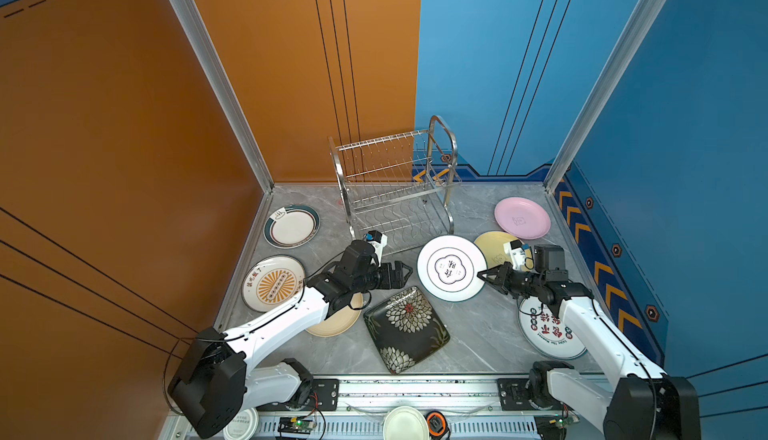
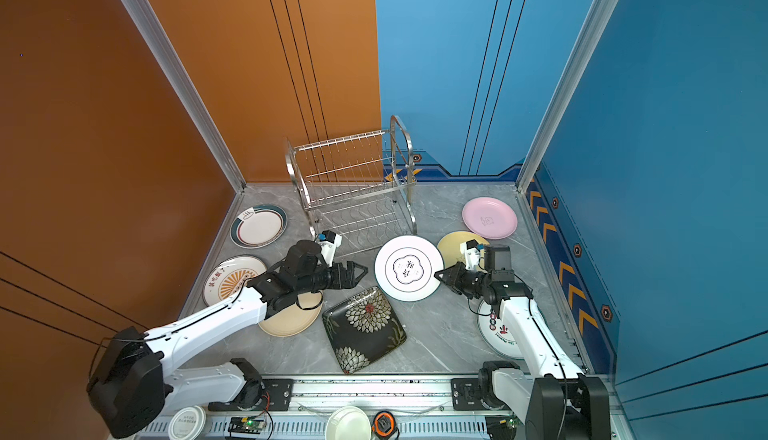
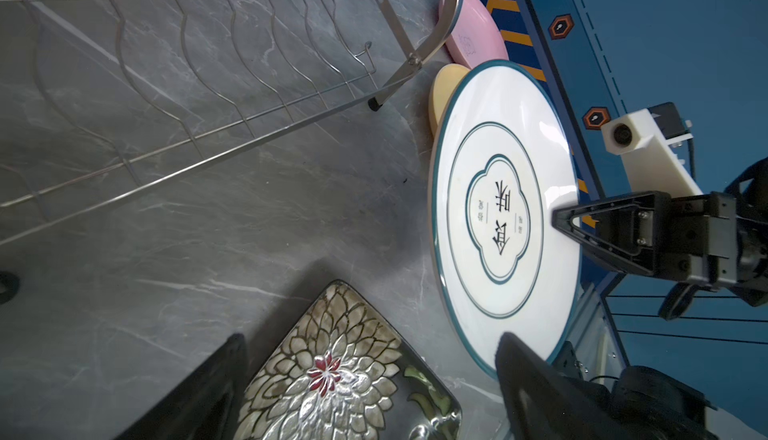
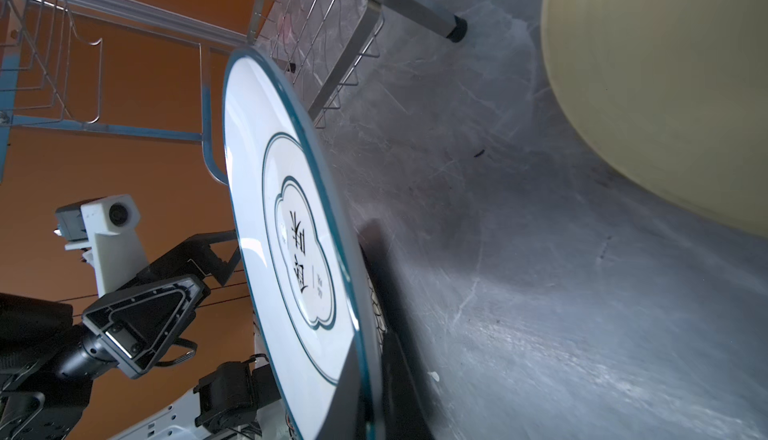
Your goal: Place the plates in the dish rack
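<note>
Robot lab: panel walls (image 1: 104, 134), alu rail (image 1: 415, 389).

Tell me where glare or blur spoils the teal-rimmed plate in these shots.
In both top views the teal-rimmed plate is blown out near white; in the left wrist view glare streaks its rim but the print is sharp; in the right wrist view it carries a small glint, and the pale yellow plate is out of focus.

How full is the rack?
Empty. In both top views the rack shows only bare wire on both shelves; nothing stands in any slot.
</note>
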Controlling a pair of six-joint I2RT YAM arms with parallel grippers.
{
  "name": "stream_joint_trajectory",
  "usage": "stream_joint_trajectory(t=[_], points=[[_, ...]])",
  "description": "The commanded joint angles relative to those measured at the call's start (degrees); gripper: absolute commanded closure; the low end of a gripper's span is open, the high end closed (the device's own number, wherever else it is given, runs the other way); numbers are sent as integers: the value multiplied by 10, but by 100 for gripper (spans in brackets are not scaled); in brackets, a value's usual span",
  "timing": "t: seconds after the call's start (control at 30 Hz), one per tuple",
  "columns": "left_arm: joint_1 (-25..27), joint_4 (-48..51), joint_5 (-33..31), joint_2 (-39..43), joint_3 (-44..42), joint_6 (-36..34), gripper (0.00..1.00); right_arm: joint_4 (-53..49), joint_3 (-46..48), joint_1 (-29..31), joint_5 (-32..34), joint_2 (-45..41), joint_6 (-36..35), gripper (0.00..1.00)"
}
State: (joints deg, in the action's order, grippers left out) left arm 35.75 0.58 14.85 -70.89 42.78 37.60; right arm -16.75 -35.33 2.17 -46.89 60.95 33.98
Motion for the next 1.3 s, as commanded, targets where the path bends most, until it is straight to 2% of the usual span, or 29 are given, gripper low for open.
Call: stream_joint_trajectory(t=[0.0, 0.27, 0.4, 0.63, 0.77, 0.87, 1.1, 1.27], points=[[-12, -48, 82, -11, 20, 24, 7, -15, -41, 29, -29, -4, 6, 100], [-23, -87, 140, -42, 42, 48, 13, 20, -92, 90, -42, 39, 13, 100], [-24, -99, 142, -49, 46, 56, 30, 20, -111, 109, -52, 62, 0, 100], [-30, -118, 145, -52, 42, 78, 70, 18, -136, 115, -68, 88, -22, 100], [-34, -129, 151, -53, 39, 90, 88, 27, -144, 115, -85, 96, -26, 100], [-34, -139, 158, -54, 39, 98, 100, 46, -146, 116, -102, 100, -21, 94], [-32, -171, 191, -58, 36, 123, 100, 138, -138, 128, -155, 116, 17, 72], [-30, -175, 207, -58, 41, 128, 100, 199, -129, 142, -168, 127, 51, 69]])
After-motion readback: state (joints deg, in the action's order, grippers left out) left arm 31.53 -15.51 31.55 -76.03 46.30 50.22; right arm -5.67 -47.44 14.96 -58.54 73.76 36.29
